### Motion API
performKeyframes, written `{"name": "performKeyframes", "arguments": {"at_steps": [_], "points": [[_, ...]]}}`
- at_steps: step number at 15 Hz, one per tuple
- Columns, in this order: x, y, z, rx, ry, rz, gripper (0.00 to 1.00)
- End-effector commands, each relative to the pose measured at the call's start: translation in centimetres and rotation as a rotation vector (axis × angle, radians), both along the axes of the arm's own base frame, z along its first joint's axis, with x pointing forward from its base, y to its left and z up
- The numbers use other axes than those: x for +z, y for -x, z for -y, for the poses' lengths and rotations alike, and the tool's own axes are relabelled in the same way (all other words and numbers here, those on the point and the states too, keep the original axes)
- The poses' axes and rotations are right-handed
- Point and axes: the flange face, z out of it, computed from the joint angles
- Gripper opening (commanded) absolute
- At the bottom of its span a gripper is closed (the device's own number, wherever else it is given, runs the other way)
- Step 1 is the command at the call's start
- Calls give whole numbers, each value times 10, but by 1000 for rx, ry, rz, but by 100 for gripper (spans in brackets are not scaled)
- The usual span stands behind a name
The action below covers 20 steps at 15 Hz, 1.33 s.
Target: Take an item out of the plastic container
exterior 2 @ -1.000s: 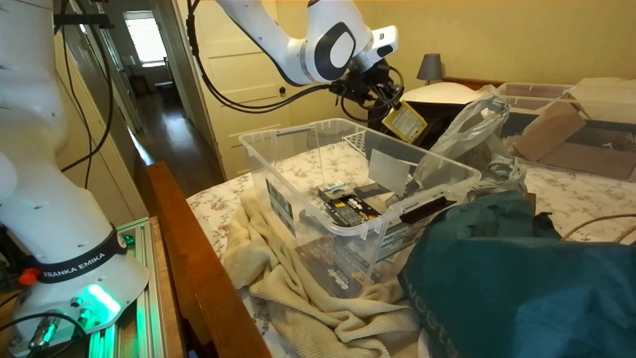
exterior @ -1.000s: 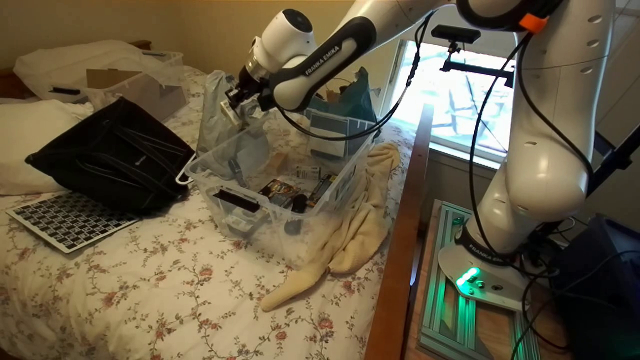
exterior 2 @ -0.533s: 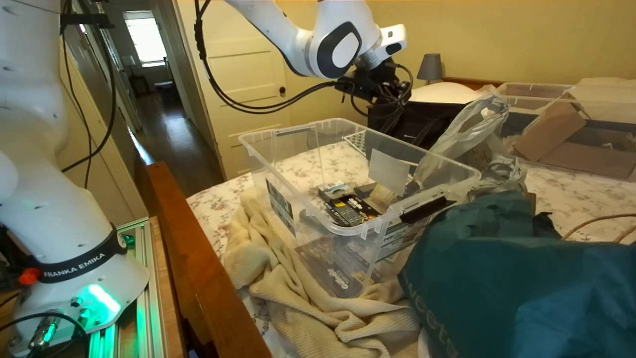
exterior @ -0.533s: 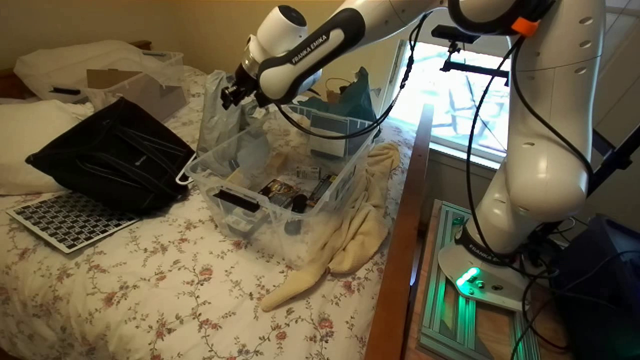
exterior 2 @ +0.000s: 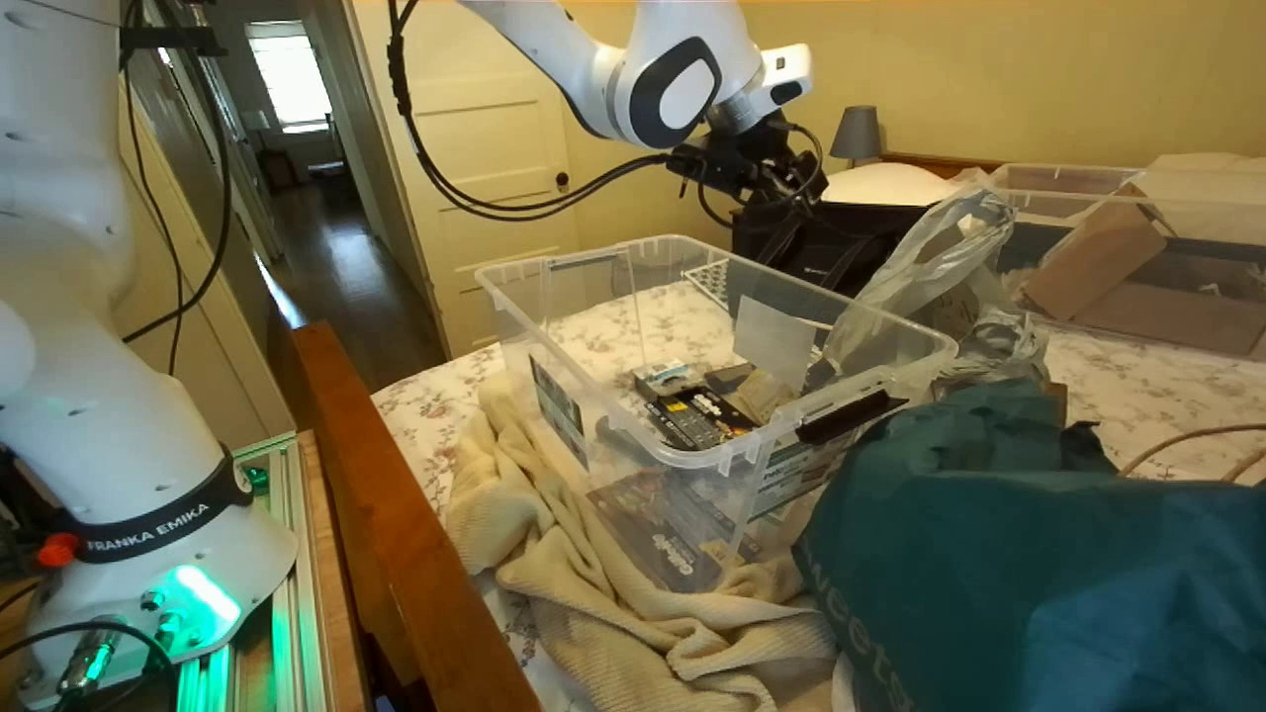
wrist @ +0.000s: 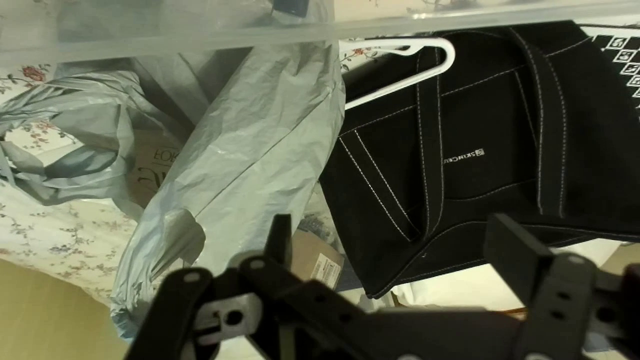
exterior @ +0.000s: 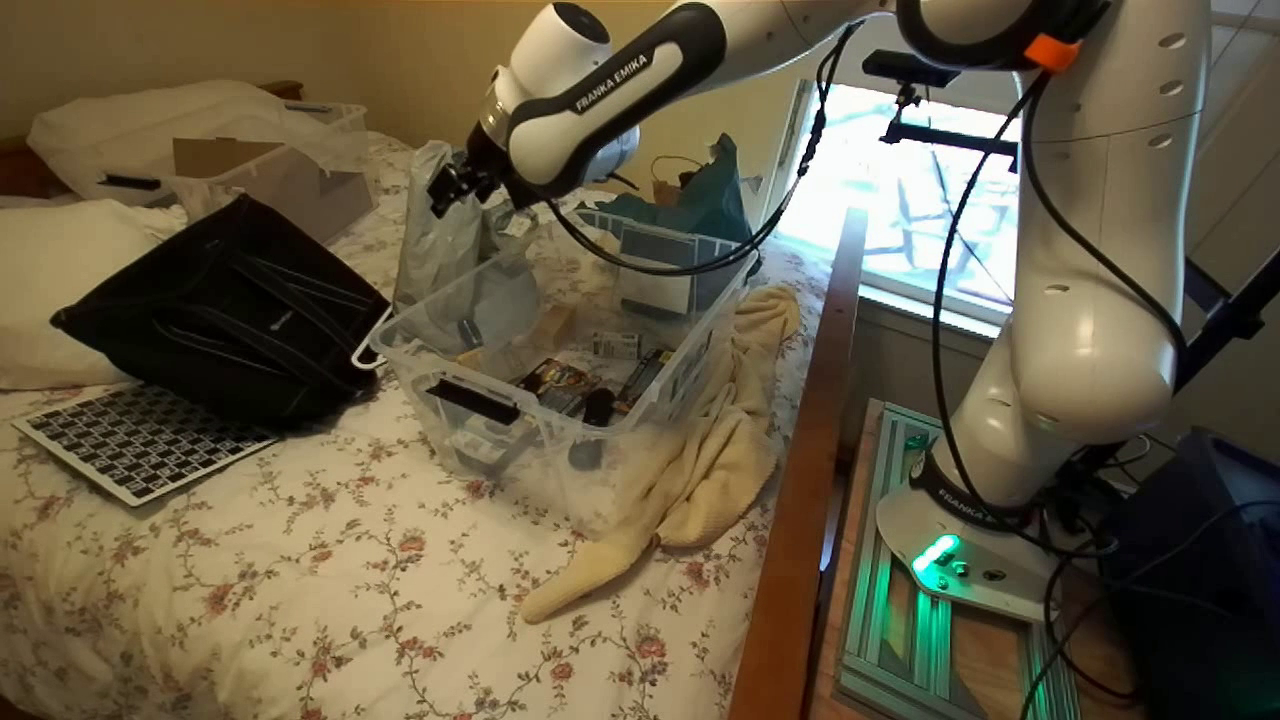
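Far left: white pillow (exterior: 60,295), then a checkerboard sheet (exterior: 150,440) lying on the floral bedspread (exterior: 330,580). Black bag (exterior: 230,310) next, tilted, overlapping the sheet. White hanger-like loop (wrist: 400,86) between it and the plastic container (exterior: 560,480). Then the grey plastic bag (exterior: 437,245), just beyond the container's left side. Gripper (wrist: 392,230) hangs about there, higher than the container's rim; wrist view has its jaws well apart, black bag showing through the gap. Can't tell whether it's over the rim or past it. Middle: the container itself, standing on the bedspread. In it: dark printed box (exterior: 560,388), white box (exterior: 616,346), second dark box (exterior: 642,380). Also a tan pack (exterior 2: 764,398); can't tell which side of the container's wall. Teal bag (exterior: 705,200) behind the container. Cream knit cloth (exterior: 700,460) bunched along its right side. Then wooden bed rail (exterior: 800,520), window (exterior: 900,215) behind, and far right the arm's base (exterior: 985,560), light (exterior: 936,552) glowing green.
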Motion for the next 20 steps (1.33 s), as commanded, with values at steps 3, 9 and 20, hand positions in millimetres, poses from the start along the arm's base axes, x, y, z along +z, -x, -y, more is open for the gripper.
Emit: {"name": "performKeyframes", "arguments": {"at_steps": [3,9,20], "points": [[13,11,-8,-15,-50,-10,100],[26,27,-12,-32,-55,-18,100],[36,70,-12,-36,-42,-155,100]]}}
